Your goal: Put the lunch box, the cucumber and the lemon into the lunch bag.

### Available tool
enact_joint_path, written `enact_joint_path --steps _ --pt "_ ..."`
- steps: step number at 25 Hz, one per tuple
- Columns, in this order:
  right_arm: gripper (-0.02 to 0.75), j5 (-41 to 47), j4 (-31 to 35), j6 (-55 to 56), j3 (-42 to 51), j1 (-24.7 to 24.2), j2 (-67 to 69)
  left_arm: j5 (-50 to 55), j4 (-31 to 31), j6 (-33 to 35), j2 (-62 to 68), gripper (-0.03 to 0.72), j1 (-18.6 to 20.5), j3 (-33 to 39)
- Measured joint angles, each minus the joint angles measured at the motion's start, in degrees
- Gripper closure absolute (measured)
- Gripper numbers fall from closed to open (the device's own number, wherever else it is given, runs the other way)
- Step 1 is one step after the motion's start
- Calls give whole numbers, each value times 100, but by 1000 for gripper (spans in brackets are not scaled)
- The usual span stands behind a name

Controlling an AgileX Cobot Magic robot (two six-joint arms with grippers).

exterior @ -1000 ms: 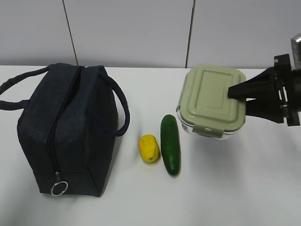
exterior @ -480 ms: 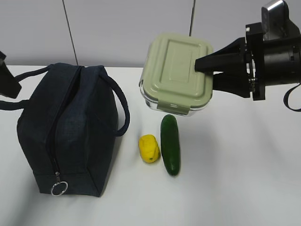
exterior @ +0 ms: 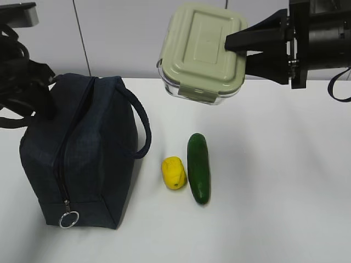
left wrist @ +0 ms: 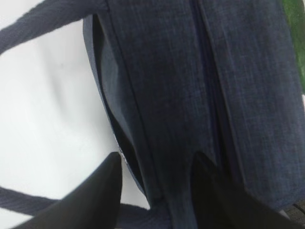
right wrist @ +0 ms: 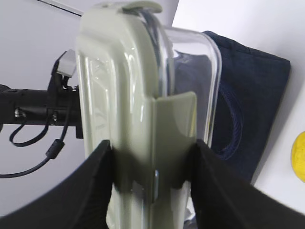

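right fingers (right wrist: 152, 191): clamped on lunch box (exterior: 202, 52), held in air
left fingers (left wrist: 157, 191): spread, over bag (exterior: 82, 150) top
lemon (exterior: 174, 172), cucumber (exterior: 198, 167): on desk (exterior: 274, 192), side by side

My right gripper (exterior: 233, 49) reaches in from the right edge of the exterior view, held high and roughly level, fingers pointing left. Its 2 black fingers (right wrist: 95, 191) clamp the lunch box (exterior: 202, 52) across its thickness, 1 on the lid face and 1 on the clear underside, so the box hangs off the fingertips. In the right wrist view both fingers press flat against it. My left arm (exterior: 19, 71) sits at the far left, dark and cabled, partly cropped. In the left wrist view my left gripper (left wrist: 155, 191) has its 2 fingers parted, straddling a fabric fold of the lunch bag (left wrist: 200, 95).
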Motion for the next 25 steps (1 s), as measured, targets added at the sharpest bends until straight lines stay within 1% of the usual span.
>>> enact_joint_path --steps 2,4,7,9,10,12,15,19,25 --pt "382 0 21 13 -62 0 0 0 -23 40 197 375 0 -5" --pt "382 0 90 13 -100 0 0 -13 -56 62 331 405 0 -5" --pt "382 0 180 26 -162 32 0 -49 -257 188 379 505 0 -5" --pt "382 0 189 26 -219 137 0 -63 -618 451 379 596 0 -14" --pt "382 0 189 26 -235 230 0 -72 -945 617 379 632 0 -14" --pt "382 0 212 26 -269 455 0 -72 -1453 915 379 680 0 -14" --pt "383 64 215 26 -332 696 36 -72 -1925 1090 384 692 0 -14" --pt "383 106 411 26 -359 870 229 -89 -2324 1189 393 694 0 -14" --pt "383 -11 799 37 -368 1198 686 -209 -2575 1238 397 694 0 -14"
